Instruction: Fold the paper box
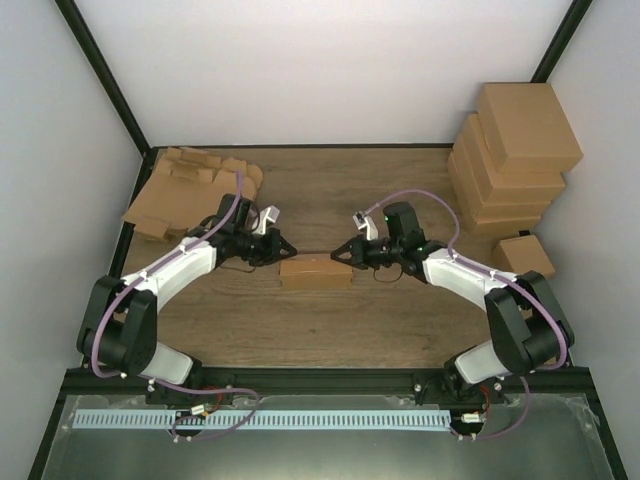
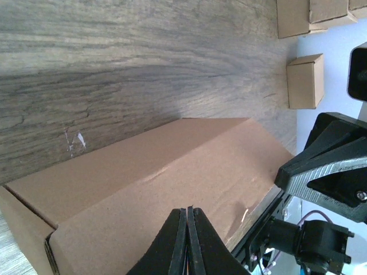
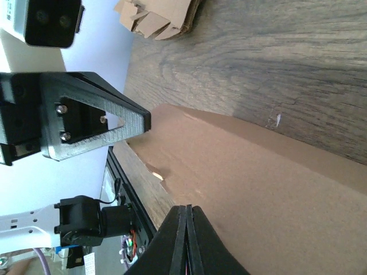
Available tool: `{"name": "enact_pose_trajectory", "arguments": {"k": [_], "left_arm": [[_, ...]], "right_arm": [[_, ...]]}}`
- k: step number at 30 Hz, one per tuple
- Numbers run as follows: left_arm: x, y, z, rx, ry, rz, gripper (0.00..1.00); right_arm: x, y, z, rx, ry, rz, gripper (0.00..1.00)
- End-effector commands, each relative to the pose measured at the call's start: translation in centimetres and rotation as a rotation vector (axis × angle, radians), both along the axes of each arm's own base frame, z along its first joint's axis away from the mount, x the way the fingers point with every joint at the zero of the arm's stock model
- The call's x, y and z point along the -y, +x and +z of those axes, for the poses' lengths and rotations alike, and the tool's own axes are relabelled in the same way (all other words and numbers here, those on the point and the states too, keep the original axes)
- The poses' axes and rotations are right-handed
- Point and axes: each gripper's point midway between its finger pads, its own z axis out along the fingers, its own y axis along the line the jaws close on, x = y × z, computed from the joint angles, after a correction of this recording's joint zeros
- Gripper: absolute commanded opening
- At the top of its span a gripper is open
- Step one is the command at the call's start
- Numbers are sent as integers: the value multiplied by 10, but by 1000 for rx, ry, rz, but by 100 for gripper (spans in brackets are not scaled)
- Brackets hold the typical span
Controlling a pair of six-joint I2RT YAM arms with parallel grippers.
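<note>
Paper box (image 1: 316, 272): left hand (image 1: 285, 247), right hand (image 1: 338, 252) at opposite end edges.

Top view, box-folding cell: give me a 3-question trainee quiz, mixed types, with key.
1. True or false: the left and right jaws are both shut.
2. The flat cardboard blanks lie: A) in the far left corner, B) in the far right corner, C) at the near edge.
3. Fill in: on the robot's own sides, the stack of folded boxes stands to the far ___ of the paper box.
Key: 1 true; 2 A; 3 right.
</note>
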Motion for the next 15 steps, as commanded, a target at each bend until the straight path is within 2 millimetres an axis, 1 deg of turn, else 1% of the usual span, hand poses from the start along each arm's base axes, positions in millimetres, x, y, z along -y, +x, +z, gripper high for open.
{"name": "enact_pose_trajectory", "arguments": {"k": [1, 8, 10, 12, 15], "left_arm": [[4, -4, -6, 8, -44, -17, 4], [3, -13, -35, -23, -55, -17, 4], [2, -15, -39, -30, -60, -16, 4], [2, -16, -42, -31, -56, -19, 4], [2, -14, -35, -19, -52, -23, 4]], "right_arm": [[-3, 0, 3, 7, 60, 20, 1], [1, -3, -25, -36, 60, 13, 1], [2, -3, -31, -47, 58, 12, 1], [2, -4, -31, -51, 64, 16, 1], [1, -2, -18, -28, 74, 21, 1]]}}
